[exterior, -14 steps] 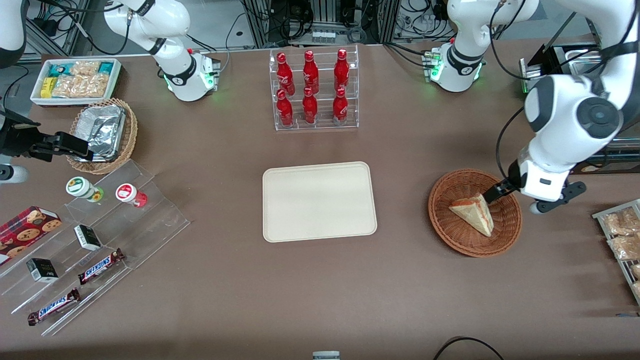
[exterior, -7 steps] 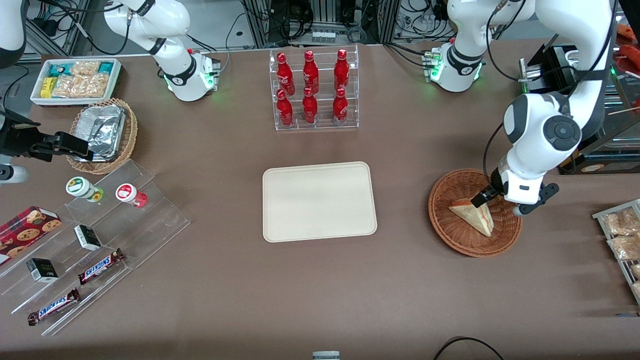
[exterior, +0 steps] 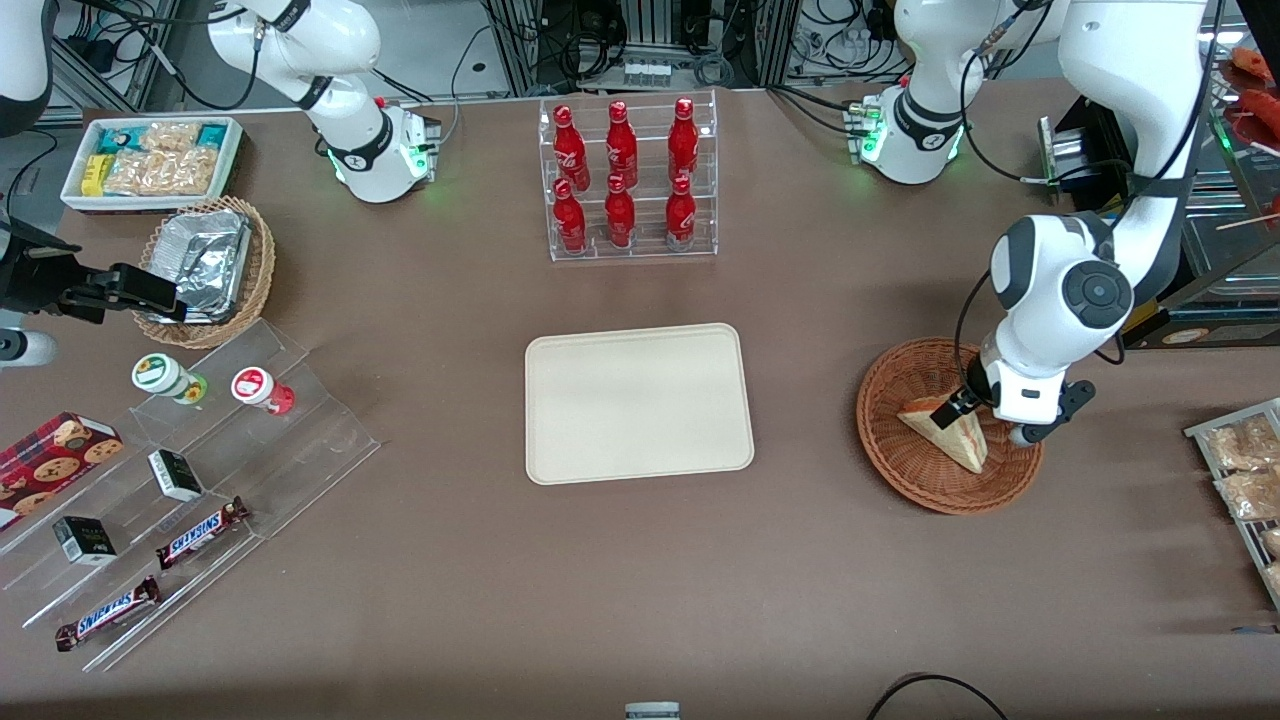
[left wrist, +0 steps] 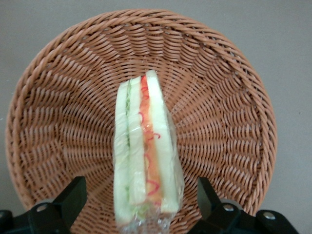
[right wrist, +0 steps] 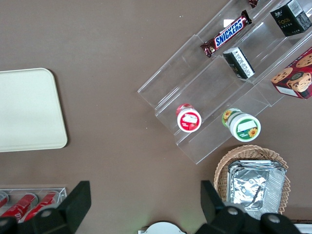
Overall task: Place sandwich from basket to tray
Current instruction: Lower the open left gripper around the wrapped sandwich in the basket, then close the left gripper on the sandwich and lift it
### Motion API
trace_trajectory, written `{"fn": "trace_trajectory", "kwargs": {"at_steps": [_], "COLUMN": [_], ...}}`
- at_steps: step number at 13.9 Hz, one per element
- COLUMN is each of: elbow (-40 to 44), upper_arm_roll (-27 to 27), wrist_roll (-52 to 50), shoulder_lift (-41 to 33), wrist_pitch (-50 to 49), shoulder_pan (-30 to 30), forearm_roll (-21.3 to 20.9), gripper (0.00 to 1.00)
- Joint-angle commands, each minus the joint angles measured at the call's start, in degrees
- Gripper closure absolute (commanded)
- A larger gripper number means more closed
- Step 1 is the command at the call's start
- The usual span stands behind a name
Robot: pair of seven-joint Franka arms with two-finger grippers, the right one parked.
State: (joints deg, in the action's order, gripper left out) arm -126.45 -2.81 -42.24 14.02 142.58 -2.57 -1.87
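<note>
The sandwich (exterior: 950, 440) (left wrist: 145, 156), a plastic-wrapped white-bread wedge with red-orange and green filling, lies in the reddish-brown woven basket (exterior: 885, 440) (left wrist: 224, 97). My left gripper (exterior: 965, 407) (left wrist: 141, 204) hangs low over the basket at the wedge's wide end. It is open: its black fingers (left wrist: 73, 195) stand on either side of the sandwich with a gap at each side. The cream tray (exterior: 638, 402) (right wrist: 27, 109) lies flat with nothing on it at the table's middle, beside the basket toward the parked arm's end.
A clear rack of red bottles (exterior: 628, 180) stands farther from the front camera than the tray. A wire rack of bagged pastries (exterior: 1245, 480) sits at the working arm's end. A stepped acrylic shelf (exterior: 190, 470), a tan basket holding foil (exterior: 205, 265) and a white snack bin (exterior: 150, 160) are at the parked arm's end.
The left arm has come down over the basket, lowering its gripper to straddle the sandwich's wide end. The sandwich has not moved.
</note>
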Motion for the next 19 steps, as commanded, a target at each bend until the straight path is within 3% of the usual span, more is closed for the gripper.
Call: {"fn": "trace_trajectory", "kwargs": {"at_steps": [1, 2, 5, 6, 9, 12, 16, 19], "elbow": [0.3, 0.4, 0.8, 1.3, 3.5, 9.7, 21.9, 23.8], "upper_arm_roll": [0.0, 0.0, -0.1, -0.1, -0.4, -0.9, -1.1, -1.1], "wrist_roll": [-1.3, -1.3, -2.3, -2.8, -2.2, -1.9, -2.1, -1.7], "shoulder_lift": [1.7, 2.0, 2.0, 2.0, 1.2, -0.6, 0.6, 0.7], "wrist_pitch": [1.9, 1.9, 1.7, 1.5, -0.8, -11.2, -25.5, -26.9], "shoulder_pan": [-0.1, -0.1, -0.2, -0.2, -0.3, -1.6, -6.6, -12.1], "forearm_roll": [-0.2, -0.2, 0.0, 0.0, -0.8, -0.9, -1.0, -1.0], "gripper": [0.01, 0.14, 0.76, 0.89, 0.93, 0.93, 0.92, 0.92]}}
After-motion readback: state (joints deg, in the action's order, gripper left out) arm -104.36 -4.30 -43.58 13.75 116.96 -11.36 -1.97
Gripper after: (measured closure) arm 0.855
